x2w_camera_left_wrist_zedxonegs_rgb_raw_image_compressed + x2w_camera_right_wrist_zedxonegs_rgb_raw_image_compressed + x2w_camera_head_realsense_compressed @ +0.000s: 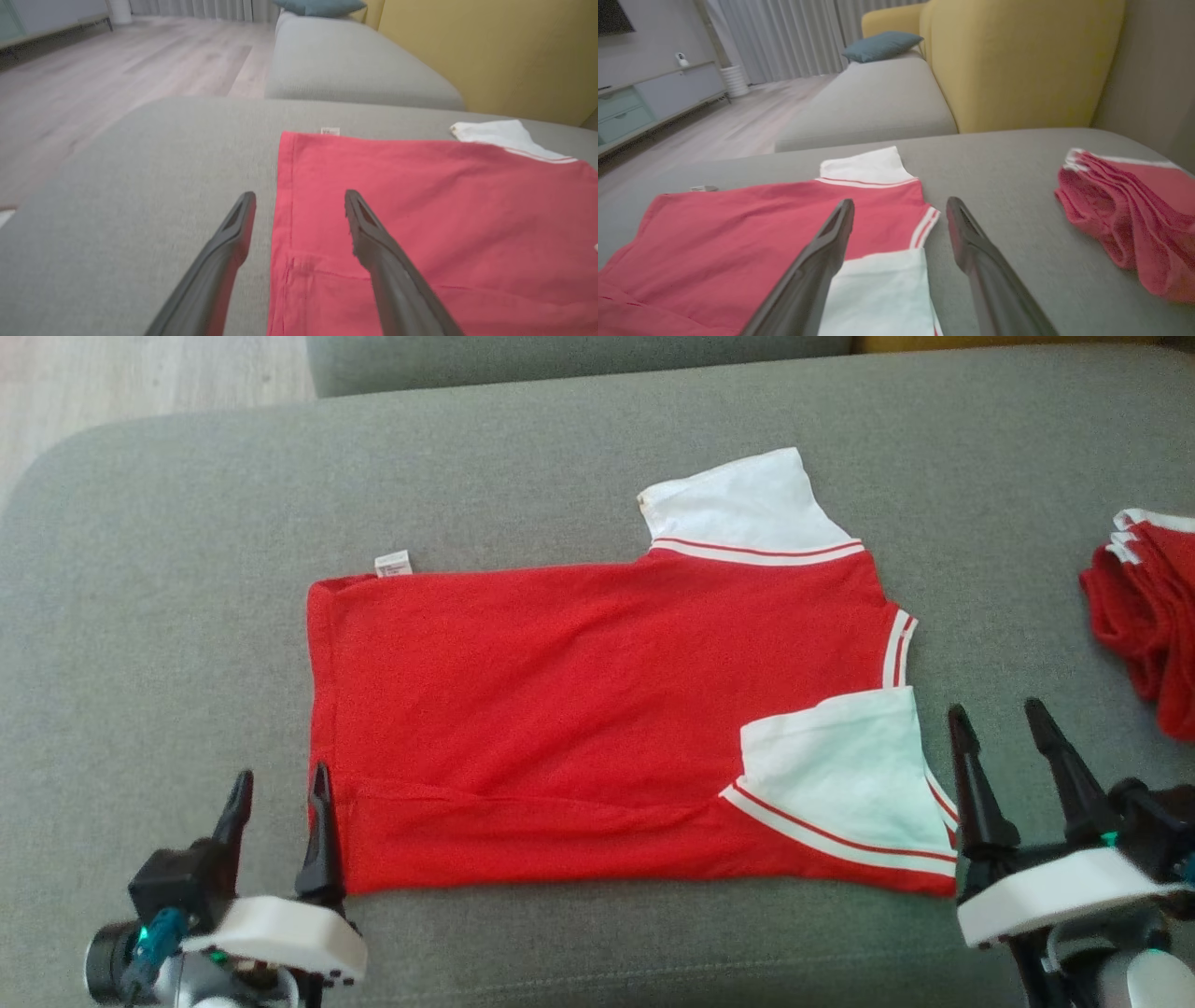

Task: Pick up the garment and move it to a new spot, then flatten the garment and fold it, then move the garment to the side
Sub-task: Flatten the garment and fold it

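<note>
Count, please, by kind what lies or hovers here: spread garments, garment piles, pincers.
Spread garment: 1
Pile of red garments: 1, pieces inside cannot be counted
Pincers: 2, the left pincer and the right pincer
Total: 4

Before me a wide grey upholstered seat (560, 457) carries everything. A red garment (560, 709) with white sleeves lies flat across its middle, a small white label (393, 563) poking out at its far edge. Well to my right, a heap of red clothes (1148, 616) rests on the same seat.
</note>
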`<state>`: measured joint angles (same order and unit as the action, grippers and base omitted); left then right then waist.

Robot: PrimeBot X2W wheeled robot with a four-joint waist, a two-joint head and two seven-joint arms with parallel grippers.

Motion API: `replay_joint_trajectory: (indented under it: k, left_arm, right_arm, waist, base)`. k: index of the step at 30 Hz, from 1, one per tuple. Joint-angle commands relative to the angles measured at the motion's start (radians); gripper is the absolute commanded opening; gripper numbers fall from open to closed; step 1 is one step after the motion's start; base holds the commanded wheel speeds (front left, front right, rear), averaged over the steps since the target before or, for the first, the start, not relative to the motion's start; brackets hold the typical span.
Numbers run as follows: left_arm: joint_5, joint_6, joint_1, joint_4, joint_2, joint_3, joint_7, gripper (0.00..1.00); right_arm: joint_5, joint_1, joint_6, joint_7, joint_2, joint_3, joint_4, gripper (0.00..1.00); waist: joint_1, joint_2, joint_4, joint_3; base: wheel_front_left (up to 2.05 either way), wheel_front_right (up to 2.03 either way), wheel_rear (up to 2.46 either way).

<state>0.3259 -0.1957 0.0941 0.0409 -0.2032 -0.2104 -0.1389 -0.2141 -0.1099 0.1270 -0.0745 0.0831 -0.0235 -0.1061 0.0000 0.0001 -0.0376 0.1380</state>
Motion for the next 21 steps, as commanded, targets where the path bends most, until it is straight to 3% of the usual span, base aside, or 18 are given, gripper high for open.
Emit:
replay_joint_trajectory:
  k: [1,11,21]
  left_arm:
    - [-0.02,-0.012,-0.048,-0.047,-0.003,0.038,-0.026,1.0]
    - [-0.067,-0.04,-0.076,-0.094,-0.02,0.024,-0.031,1.0]
    - [-0.063,-0.033,-0.14,-0.081,-0.029,0.013,0.015,1.0]
  right_arm:
    - [0.009,0.035,0.004,0.015,0.026,0.032,-0.049,1.0]
    - [0.022,0.063,0.004,0.016,0.038,0.068,-0.111,1.0]
    - [0.008,0.082,0.004,0.017,0.034,0.065,-0.12,1.0]
  waist:
    - [0.0,-0.0001,0.002,-0.009]
    - [0.0,-0.0001,0.0,-0.019]
    - [0.0,-0.0001,0.005,0.026]
  base:
    - [0.0,0.0,0.0]
    - [0.0,0.0,0.0]
    - [0.0,0.0,0.0]
